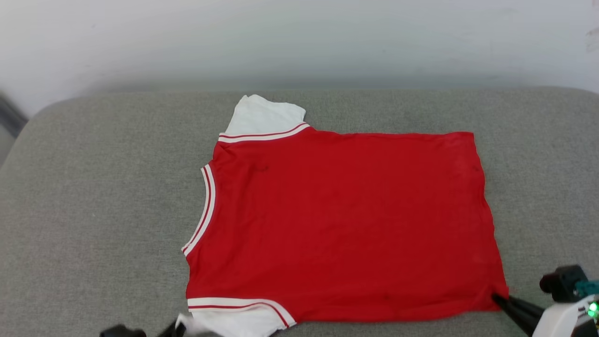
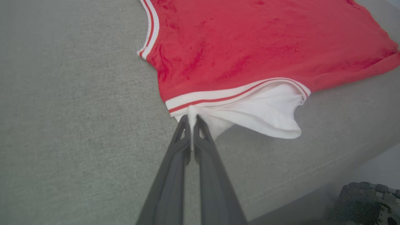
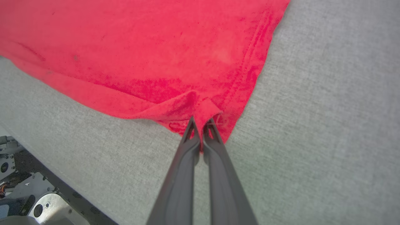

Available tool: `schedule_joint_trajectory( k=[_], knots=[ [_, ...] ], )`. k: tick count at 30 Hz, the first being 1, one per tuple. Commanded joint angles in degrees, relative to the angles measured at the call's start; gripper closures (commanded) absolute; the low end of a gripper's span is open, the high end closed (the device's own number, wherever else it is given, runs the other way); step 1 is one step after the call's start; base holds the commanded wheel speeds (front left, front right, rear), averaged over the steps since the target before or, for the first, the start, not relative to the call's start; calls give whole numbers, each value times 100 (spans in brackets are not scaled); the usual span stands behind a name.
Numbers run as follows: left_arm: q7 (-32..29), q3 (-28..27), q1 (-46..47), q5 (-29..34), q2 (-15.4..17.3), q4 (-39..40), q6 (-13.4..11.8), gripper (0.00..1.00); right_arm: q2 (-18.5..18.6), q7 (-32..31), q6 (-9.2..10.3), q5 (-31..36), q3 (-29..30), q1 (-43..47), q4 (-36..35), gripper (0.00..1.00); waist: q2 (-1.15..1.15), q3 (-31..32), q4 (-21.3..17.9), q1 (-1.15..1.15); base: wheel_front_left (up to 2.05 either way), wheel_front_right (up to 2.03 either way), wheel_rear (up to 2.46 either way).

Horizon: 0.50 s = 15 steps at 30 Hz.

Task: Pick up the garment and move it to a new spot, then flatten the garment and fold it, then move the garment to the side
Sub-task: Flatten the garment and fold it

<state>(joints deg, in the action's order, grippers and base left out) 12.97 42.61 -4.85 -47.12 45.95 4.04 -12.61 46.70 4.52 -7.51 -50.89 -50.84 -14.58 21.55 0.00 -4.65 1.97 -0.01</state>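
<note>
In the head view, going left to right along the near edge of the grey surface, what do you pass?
left gripper → garment's near white sleeve → garment's red body → right gripper

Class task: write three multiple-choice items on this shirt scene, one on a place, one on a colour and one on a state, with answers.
1. Where does the left gripper hold the garment? A. neck trim B. near white sleeve C. far sleeve
2. The surface under it is: A. blue B. brown C. grey
3. On the right gripper, the jaws are: A. shut on the garment's red corner B. wide open C. holding a sleeve
Answers: B, white cloth is pinched between the jaws; C, grey weave lies all round; A, the red corner is pinched.
</note>
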Motion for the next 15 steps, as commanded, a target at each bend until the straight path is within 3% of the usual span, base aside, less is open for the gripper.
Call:
schedule_joint_trajectory(
  k=[1,15],
  knots=[
    [17,-31,189,85,35,8,42,100,-59,-17,4,17,129,-47,-60,100,0,-75,2,1,0,0,0],
    [-388,-409,2543,565,-58,-518,608,100,-312,-748,4,577,1510,-837,-709,100,0,-873,-220,1,0,0,0]
  ],
)
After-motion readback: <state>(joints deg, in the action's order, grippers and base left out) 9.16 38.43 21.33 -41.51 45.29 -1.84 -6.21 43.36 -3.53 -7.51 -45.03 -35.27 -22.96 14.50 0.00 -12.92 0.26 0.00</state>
